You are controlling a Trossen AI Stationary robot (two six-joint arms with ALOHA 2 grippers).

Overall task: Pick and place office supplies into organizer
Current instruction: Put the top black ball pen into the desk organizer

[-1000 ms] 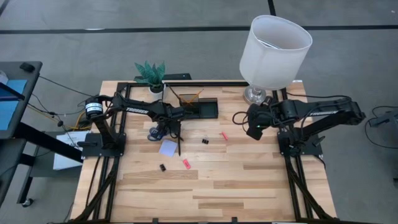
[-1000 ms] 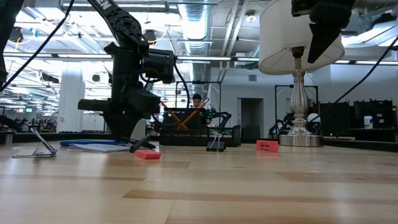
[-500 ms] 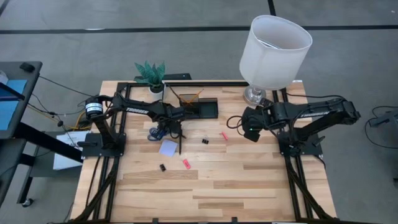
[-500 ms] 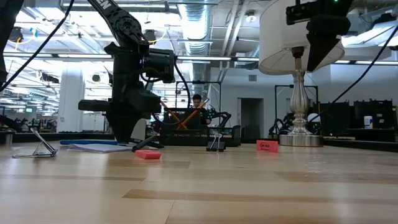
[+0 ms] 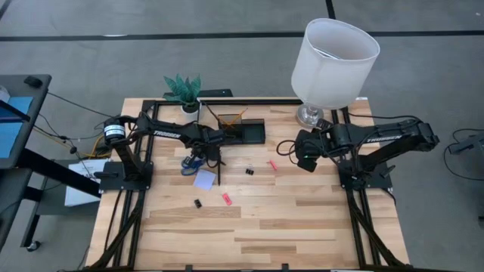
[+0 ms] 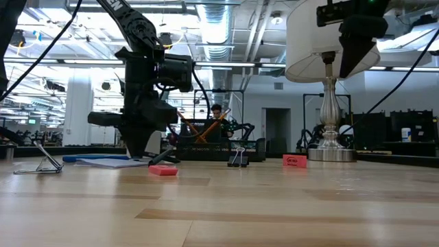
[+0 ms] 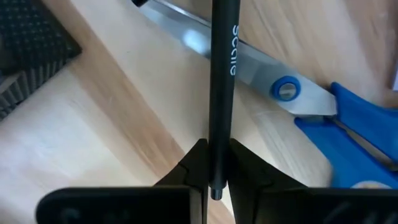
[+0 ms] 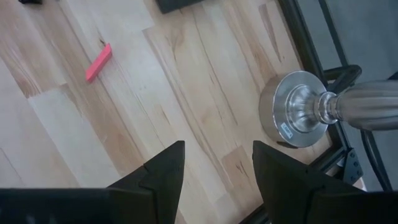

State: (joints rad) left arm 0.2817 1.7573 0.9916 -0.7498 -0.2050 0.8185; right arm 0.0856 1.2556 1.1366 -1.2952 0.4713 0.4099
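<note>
Pinching the black pen (image 7: 221, 93) in my left hand (image 7: 214, 180) above the scissors (image 7: 292, 99); 2 orange pens (image 5: 229, 118) sit in the organizer (image 5: 253, 133), while my right hand (image 8: 214, 171) waits open, empty.

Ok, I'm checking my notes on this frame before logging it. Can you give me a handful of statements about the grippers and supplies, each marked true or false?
1. The left gripper is shut on the black pen. True.
2. The scissors already stand in the organizer. False: they lie on the table under the pen.
3. The right gripper holds a pink piece. False: it is open and empty, above bare wood near the lamp base.
4. Two orange pens stand in the organizer. True.
</note>
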